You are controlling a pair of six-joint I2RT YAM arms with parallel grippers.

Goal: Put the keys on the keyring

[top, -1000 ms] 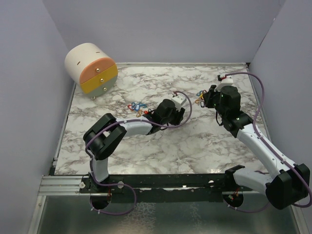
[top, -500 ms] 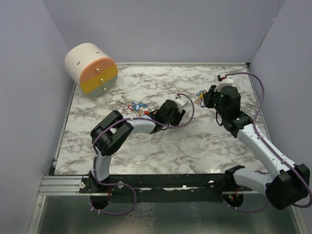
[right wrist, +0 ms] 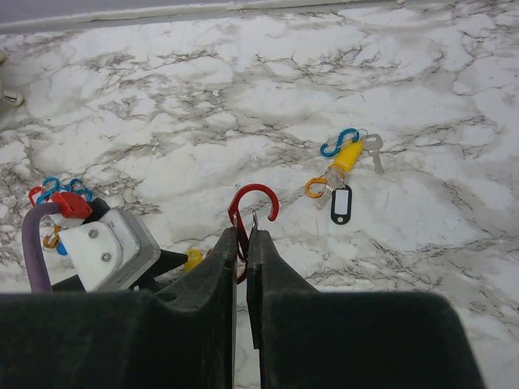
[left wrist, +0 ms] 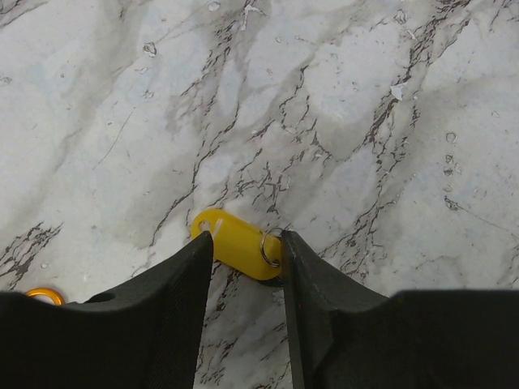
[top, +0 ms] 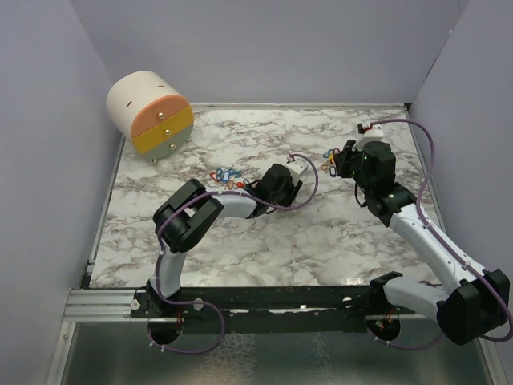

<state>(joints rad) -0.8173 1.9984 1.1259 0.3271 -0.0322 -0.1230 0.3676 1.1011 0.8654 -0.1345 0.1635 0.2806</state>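
Overhead plus two close wrist views

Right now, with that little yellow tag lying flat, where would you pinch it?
Probably the yellow tag by its plastic body, not the thin ring at one end. Come straight down from above: it lies flat on the marble, so only its edges offer the jaws a hold.
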